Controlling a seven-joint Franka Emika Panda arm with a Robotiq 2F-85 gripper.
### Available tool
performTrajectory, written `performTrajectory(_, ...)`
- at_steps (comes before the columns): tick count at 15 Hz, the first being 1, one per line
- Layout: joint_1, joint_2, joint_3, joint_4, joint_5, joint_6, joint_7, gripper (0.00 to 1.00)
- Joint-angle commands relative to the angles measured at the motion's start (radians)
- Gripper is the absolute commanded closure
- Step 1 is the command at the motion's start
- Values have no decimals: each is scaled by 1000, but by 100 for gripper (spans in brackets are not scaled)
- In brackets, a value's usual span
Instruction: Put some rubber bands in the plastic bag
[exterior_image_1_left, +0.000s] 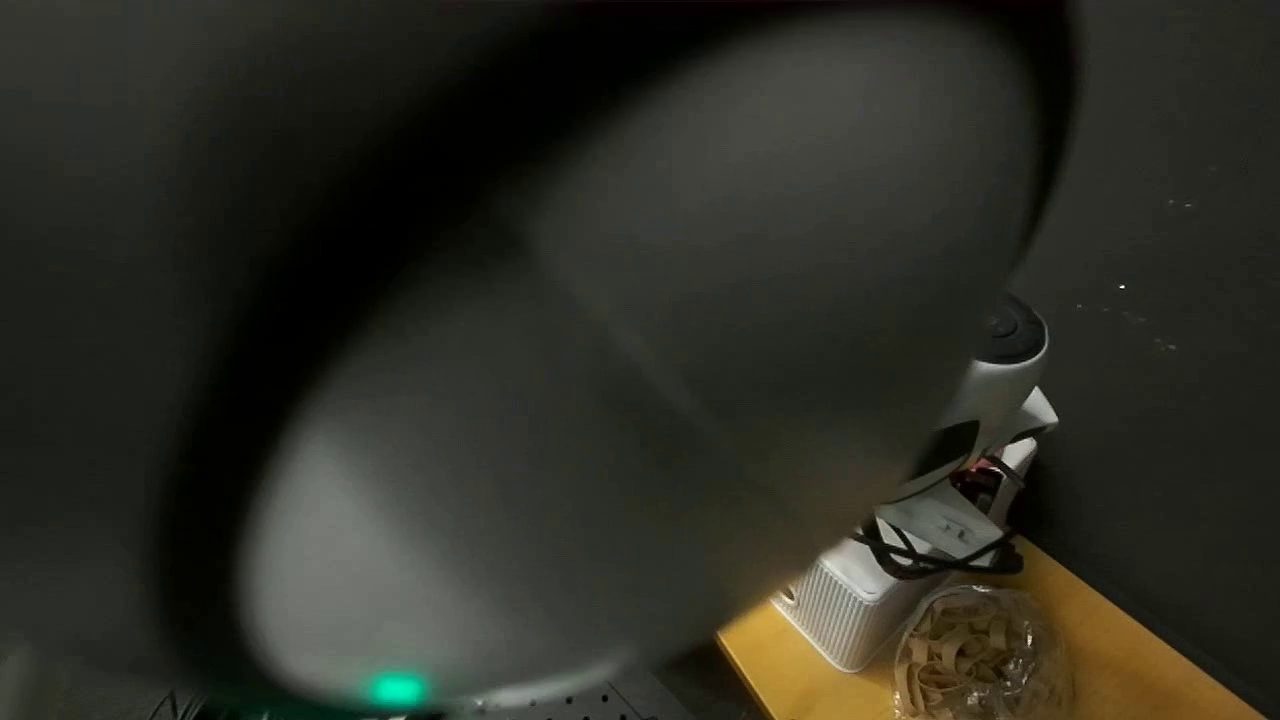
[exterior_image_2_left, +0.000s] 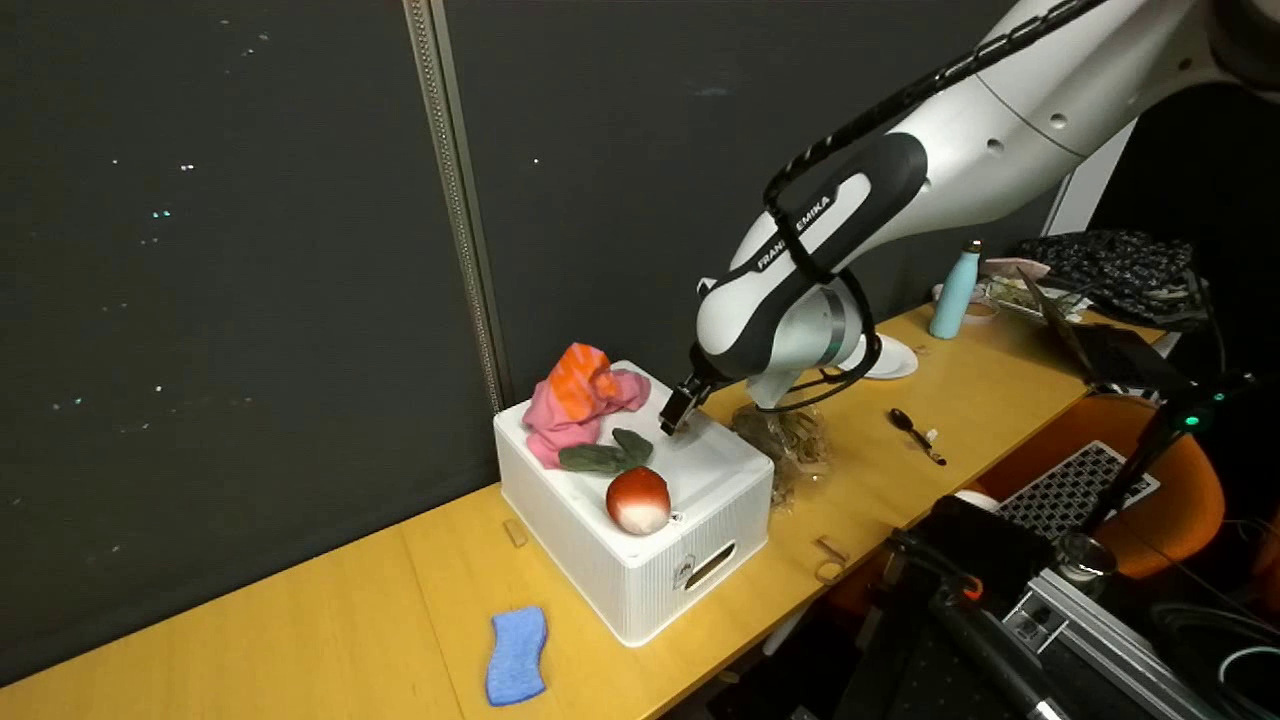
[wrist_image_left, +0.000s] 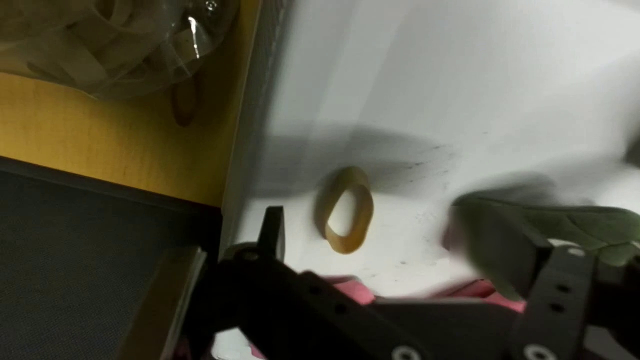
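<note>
In an exterior view we see a yellow wooden table (exterior_image_2_left: 330, 590) running from the lower left to the upper right of the frame, along a dark wall (exterior_image_2_left: 250, 250) with one vertical metal strip (exterior_image_2_left: 460, 200). One orange chair (exterior_image_2_left: 1195, 510) stands at the right. The arm (exterior_image_1_left: 640, 380) blurs over most of an exterior view.

We count one white box (exterior_image_2_left: 580, 545) at the centre, and on it one pink-and-orange cloth (exterior_image_2_left: 578, 400), one red-and-white round object (exterior_image_2_left: 638, 500), two green leaf-shaped pieces (exterior_image_2_left: 592, 459) and one rubber band (wrist_image_left: 364, 215), mid-frame in the wrist view. One plastic bag (wrist_image_left: 212, 35), upper left in the wrist view, sits on the table near the box, holding more bands (wrist_image_left: 85, 55) than we can count. Loose on the table we count two bands (exterior_image_2_left: 830, 549) right of the box and one tan strip (exterior_image_2_left: 515, 533) left of it; a dim loop (wrist_image_left: 184, 120) in the shade by the bag may be one more band. There is one blue sponge (exterior_image_2_left: 517, 655) at lower centre, and to the right one bottle (exterior_image_2_left: 956, 295), one plate (exterior_image_2_left: 893, 358) and one dark spoon (exterior_image_2_left: 912, 430).

Over the box the gripper (wrist_image_left: 387, 227) has its fingers spread wide, one on each side of the rubber band in the wrist view.
</note>
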Motion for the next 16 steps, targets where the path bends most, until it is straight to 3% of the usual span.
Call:
performTrajectory(1,-10,48,-8,47,-66,40,53,0)
performTrajectory(3,-12,59,-10,58,-89,47,73,0)
performTrajectory(4,-14,62,-10,61,-97,49,83,17)
performTrajectory(8,-18,73,-13,66,-116,64,105,51)
performTrajectory(14,-34,73,-9,62,-127,68,119,97)
performTrajectory(16,-38,71,-10,58,-127,69,124,100)
